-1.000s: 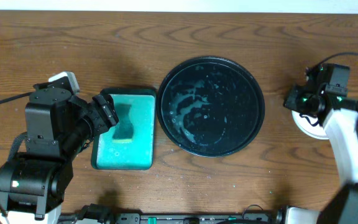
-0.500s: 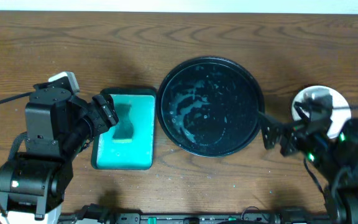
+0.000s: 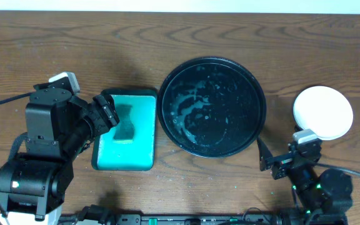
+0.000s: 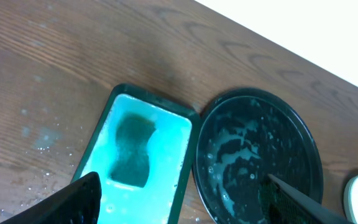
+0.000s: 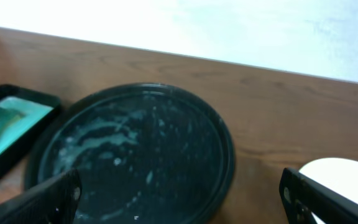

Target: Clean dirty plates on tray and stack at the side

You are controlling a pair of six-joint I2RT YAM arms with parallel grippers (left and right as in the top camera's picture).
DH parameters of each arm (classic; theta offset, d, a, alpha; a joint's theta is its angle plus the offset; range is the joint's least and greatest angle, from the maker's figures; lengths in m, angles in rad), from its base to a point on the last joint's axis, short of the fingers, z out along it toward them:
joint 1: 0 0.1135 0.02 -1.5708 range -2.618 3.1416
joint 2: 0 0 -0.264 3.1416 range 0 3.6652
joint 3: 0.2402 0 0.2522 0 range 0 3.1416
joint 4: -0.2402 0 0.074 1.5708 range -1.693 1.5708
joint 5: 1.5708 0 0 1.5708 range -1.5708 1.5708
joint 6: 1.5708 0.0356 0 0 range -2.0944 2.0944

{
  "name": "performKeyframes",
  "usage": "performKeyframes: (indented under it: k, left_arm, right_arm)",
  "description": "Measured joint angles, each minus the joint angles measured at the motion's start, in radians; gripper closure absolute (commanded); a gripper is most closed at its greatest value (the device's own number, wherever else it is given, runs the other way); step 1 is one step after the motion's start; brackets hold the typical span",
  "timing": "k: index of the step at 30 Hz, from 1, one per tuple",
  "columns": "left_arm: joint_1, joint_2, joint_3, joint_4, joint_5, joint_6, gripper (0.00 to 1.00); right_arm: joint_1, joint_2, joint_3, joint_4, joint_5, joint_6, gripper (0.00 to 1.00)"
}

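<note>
R gripper (image 3: 262, 156) has pulled back to lower right, jaws apart & empty, L gripper (image 3: 108, 111) likewise open; plates (image 3: 322, 112) stacked far right, tray (image 3: 230, 125) bare, so task prob. done.

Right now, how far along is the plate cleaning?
Nearly finished, it seems. Done: the plates sit white beside the tray, which holds only pale smears; how many are stacked, I cannot tell. In hand: nothing; the left gripper and right gripper are open, empty. Left: apparently nothing.
</note>
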Motion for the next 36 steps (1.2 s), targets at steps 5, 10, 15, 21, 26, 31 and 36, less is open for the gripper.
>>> performKeyframes:
  k: [5, 10, 15, 21, 26, 31, 36]
  left_arm:
    - [0.000, 0.000, 0.000, 0.000, 0.000, 0.000, 0.19]
    - [0.000, 0.000, 0.000, 0.000, 0.000, 0.000, 0.19]
    - [0.000, 0.000, 0.000, 0.000, 0.000, 0.000, 0.19]
    - [0.000, 0.000, 0.000, 0.000, 0.000, 0.000, 0.19]
    - [0.000, 0.000, 0.000, 0.000, 0.000, 0.000, 0.19]
    - [0.000, 0.000, 0.000, 0.000, 0.000, 0.000, 0.19]
    - [0.001, -0.004, 0.000, -0.003, 0.000, 0.000, 0.19]
  right_arm:
    - [0.000, -0.169, -0.206, 0.142, 0.002, -0.004, 0.01]
    - [0.000, -0.196, -0.322, 0.306, 0.003, -0.006, 0.01]
    - [0.000, -0.198, -0.426, 0.462, 0.004, -0.010, 0.01]
    - [0.000, -0.198, -0.426, 0.462, 0.005, -0.010, 0.01]
    - [0.000, -0.198, -0.426, 0.462, 0.005, -0.010, 0.01]
    - [0.000, -0.198, -0.426, 0.462, 0.005, -0.010, 0.01]
    - [0.000, -0.198, -0.426, 0.462, 0.005, -0.010, 0.01]
